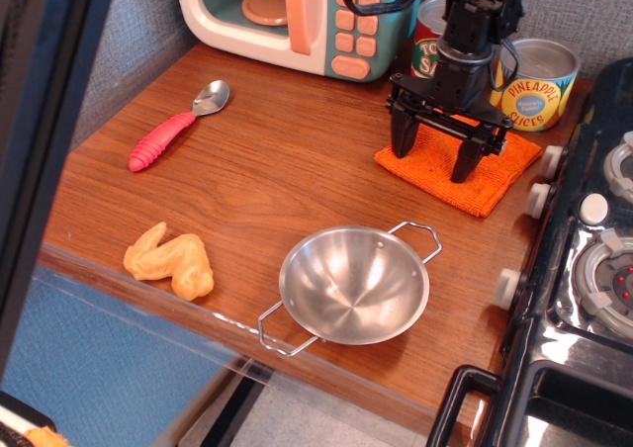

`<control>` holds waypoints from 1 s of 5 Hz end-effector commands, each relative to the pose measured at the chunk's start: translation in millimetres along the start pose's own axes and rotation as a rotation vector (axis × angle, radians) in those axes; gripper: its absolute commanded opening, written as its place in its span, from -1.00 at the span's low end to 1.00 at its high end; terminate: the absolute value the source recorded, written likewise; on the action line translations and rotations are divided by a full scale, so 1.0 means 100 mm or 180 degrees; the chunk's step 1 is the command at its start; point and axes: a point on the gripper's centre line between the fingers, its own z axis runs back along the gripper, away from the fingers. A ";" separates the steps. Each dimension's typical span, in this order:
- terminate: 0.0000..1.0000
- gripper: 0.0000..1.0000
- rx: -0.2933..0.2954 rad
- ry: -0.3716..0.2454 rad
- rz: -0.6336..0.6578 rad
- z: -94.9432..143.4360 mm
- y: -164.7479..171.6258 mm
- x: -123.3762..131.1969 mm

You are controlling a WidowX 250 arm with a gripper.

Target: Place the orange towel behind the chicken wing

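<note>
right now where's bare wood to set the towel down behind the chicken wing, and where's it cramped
The widest bare patch lies behind the chicken wing, bordered by the spoon, the microwave and the steel bowl. It is crowded at the back right, where the open gripper stands over the orange towel beside the cans and the stove.

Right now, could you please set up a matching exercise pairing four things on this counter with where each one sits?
Things:
1. orange towel
2. chicken wing
3. steel bowl
4. pink-handled spoon

Places:
A. near the front edge, at the left
B. under the open gripper, in front of the cans
C. left of the toy microwave's front, towards the back
D. near the front edge, in the middle, beside the stove

Pairs: 1-B, 2-A, 3-D, 4-C
</note>
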 end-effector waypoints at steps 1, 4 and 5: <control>-1.00 1.00 0.0013 0.0431 0.0594 -0.24 1.05 -0.39; -1.00 1.00 -0.0030 0.0581 0.0731 -0.29 1.54 -1.11; -1.00 1.00 -0.0099 0.0534 0.0687 -0.28 1.53 -1.11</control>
